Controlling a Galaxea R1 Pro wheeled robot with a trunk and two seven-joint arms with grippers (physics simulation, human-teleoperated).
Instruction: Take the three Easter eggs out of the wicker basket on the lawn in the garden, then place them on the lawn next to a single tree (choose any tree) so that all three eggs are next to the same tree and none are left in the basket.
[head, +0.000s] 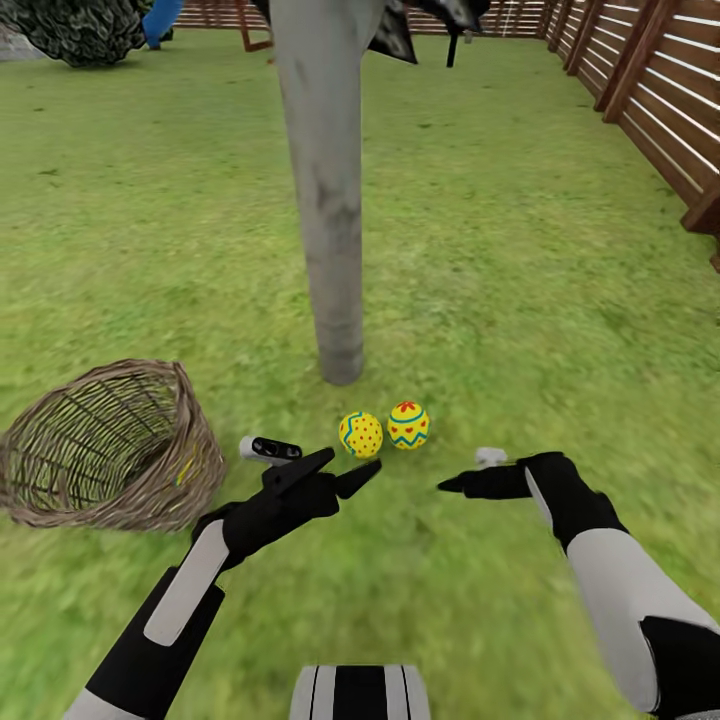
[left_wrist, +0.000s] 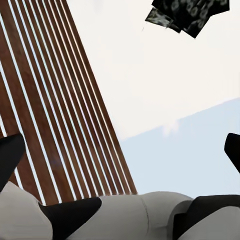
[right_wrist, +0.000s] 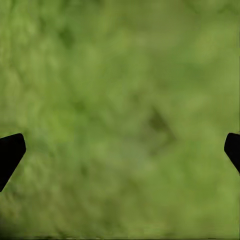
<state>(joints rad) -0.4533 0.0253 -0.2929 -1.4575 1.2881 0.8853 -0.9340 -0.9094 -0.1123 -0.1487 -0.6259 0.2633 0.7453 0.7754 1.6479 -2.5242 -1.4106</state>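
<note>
While 2 Easter eggs (head: 384, 430) already sit on lawn (head: 520, 300) just at 5 o'clock of tree (head: 325, 200) trunk base, 3rd egg's not placed there yet; wicker basket (head: 110, 445), upright at 9 o'clock of eggs, contents unclear. Left pincer (head: 340, 475) spread, empty; right pincer (right_wrist: 120, 150) spread, empty over grass

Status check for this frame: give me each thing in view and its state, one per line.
Wicker basket: upright, mouth open, third egg not discernible inside.
Dotted egg: on the lawn by the tree trunk.
Zigzag egg: beside it, touching or nearly.
Left gripper: open, empty.
Right gripper: open, empty.
</note>
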